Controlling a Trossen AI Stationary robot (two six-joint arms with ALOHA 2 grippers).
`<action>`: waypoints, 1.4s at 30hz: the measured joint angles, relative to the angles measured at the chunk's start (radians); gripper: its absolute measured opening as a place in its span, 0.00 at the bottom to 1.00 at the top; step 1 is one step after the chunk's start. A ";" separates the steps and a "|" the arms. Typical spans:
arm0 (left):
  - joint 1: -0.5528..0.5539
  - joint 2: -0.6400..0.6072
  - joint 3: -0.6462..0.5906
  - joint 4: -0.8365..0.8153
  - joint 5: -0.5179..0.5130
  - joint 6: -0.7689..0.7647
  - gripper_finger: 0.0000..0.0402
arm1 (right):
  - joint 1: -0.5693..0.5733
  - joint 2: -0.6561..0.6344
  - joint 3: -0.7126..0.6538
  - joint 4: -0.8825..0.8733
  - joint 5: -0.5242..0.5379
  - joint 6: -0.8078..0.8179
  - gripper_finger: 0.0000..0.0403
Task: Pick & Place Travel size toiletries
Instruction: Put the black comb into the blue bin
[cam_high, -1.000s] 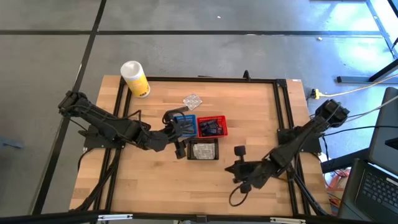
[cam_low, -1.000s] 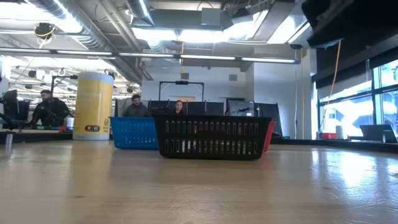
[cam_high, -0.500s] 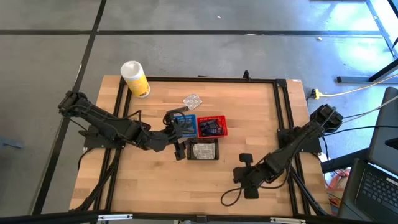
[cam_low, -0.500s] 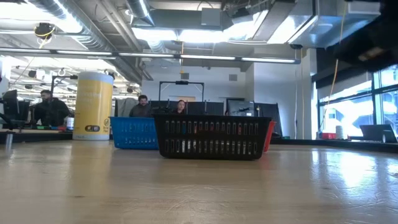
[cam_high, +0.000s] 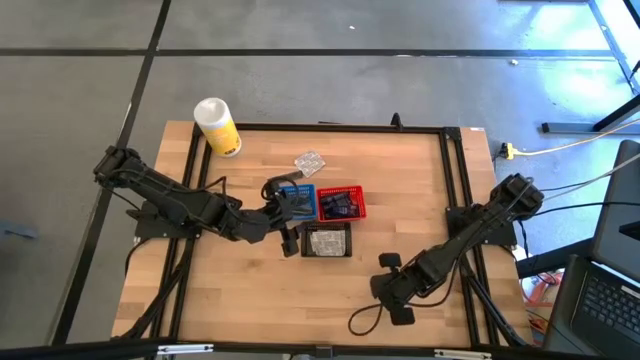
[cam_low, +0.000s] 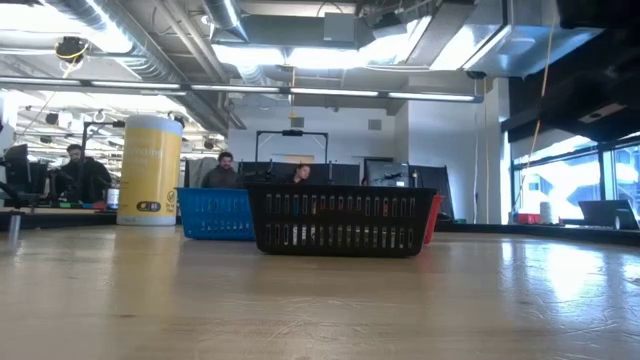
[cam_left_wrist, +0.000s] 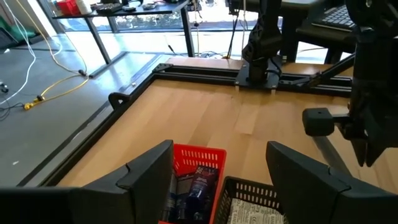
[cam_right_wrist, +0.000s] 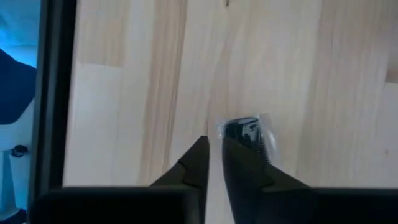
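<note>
Right wrist view: a clear packet (cam_right_wrist: 247, 134) lies just beside the nearly closed right gripper (cam_right_wrist: 214, 160), partly hidden by one finger.

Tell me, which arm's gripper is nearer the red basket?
Left. The left gripper hangs over the blue basket, right beside the red basket. The right gripper is apart, toward the table's near edge.

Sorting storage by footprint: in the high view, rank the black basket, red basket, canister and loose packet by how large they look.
1. Black basket
2. Red basket, only slightly smaller
3. Canister, which stands upright but looks slanted from above, so its size is less sure
4. Packet
</note>
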 joint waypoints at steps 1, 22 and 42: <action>0.000 0.000 0.000 0.000 -0.001 0.000 0.63 | -0.004 -0.001 0.000 0.001 -0.001 -0.002 0.12; 0.012 0.000 0.000 -0.005 0.006 0.000 0.63 | -0.120 0.064 0.000 0.049 -0.058 -0.023 0.52; 0.012 0.000 0.000 -0.008 0.007 0.000 0.63 | -0.120 0.131 0.000 0.045 -0.077 -0.023 0.27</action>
